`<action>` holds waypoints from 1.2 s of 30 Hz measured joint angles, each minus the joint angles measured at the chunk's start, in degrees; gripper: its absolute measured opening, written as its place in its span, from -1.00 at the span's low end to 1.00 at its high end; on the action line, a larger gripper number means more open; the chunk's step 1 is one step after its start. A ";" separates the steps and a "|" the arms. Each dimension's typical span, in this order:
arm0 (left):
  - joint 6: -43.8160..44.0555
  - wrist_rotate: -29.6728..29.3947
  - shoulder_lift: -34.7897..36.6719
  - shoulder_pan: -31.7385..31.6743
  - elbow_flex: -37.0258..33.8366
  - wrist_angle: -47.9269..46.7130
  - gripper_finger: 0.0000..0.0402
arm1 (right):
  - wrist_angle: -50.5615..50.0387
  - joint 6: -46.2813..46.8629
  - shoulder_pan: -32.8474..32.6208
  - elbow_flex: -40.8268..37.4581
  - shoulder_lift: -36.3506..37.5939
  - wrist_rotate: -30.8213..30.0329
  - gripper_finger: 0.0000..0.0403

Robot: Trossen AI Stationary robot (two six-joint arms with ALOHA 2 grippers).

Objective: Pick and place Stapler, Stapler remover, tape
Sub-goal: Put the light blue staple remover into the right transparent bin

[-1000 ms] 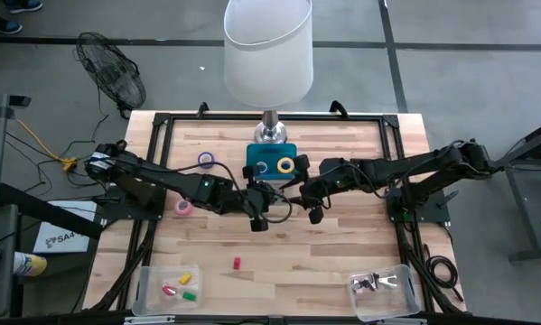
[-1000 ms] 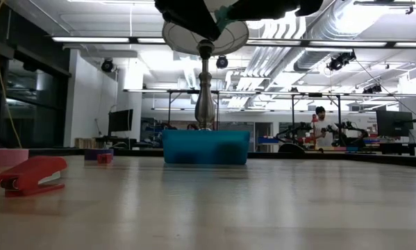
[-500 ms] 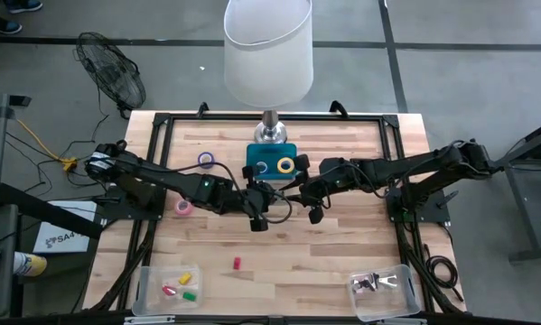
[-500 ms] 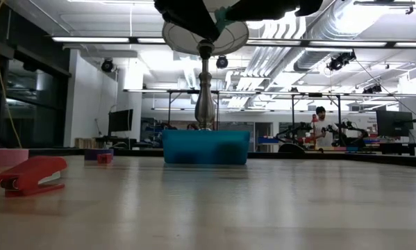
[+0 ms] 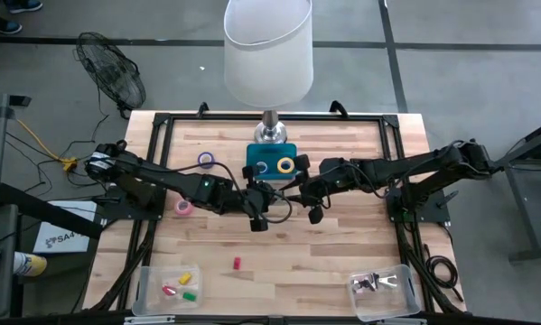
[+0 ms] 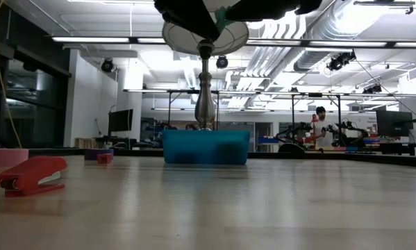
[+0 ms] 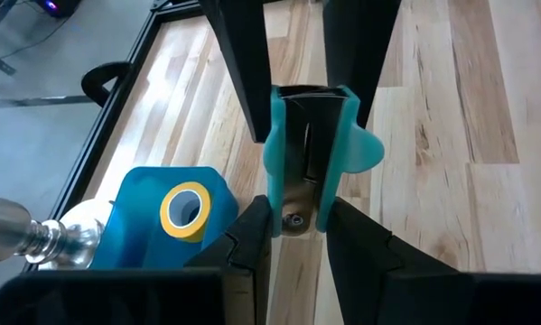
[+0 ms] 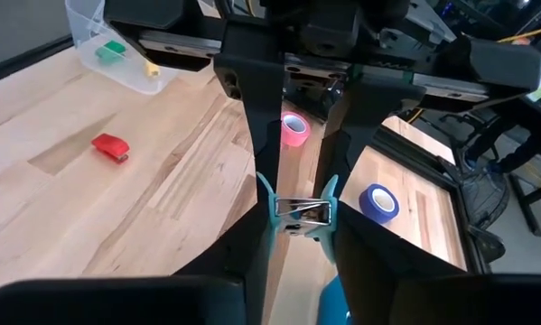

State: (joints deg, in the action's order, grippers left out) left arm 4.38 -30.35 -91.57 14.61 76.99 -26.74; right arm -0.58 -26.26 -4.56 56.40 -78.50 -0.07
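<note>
From above, your left pincer [image 5: 268,195] and right pincer [image 5: 294,190] meet mid-table [image 5: 342,253], just in front of the blue bin [image 5: 256,155] holding yellow tape [image 5: 286,165].

At table level, the red stapler [image 6: 30,174] lies on the near side of the table, well apart from the bin.

Your left wrist view shows both pincers clamped on the teal staple remover [image 7: 308,159].

Your right wrist view shows the same double grip, with pink tape [image 8: 294,129] beyond.

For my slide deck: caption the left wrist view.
Both grippers grip the teal staple remover mid-air beside the blue bin holding yellow tape.
</note>
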 joint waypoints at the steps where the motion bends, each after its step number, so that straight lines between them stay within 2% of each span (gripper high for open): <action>1: 0.02 0.00 0.00 0.00 0.00 0.00 -0.61 | 0.02 0.36 0.00 0.00 0.00 -0.01 -0.47; 12: 0.09 0.00 0.02 0.00 0.00 -0.42 -0.62 | 0.48 0.33 -0.02 0.00 0.00 -0.14 -0.23; 18: 0.08 1.33 0.04 0.00 0.00 -0.26 -0.62 | 2.77 0.31 -0.02 0.00 0.00 1.99 -0.24; 36: -0.04 1.51 0.04 0.02 0.00 -0.05 -0.62 | -0.42 0.26 0.00 0.00 0.00 2.55 -0.25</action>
State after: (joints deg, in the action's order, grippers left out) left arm 4.34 -28.84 -91.53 14.63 76.99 -26.79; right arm -0.99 -26.00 -4.56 56.40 -78.50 2.48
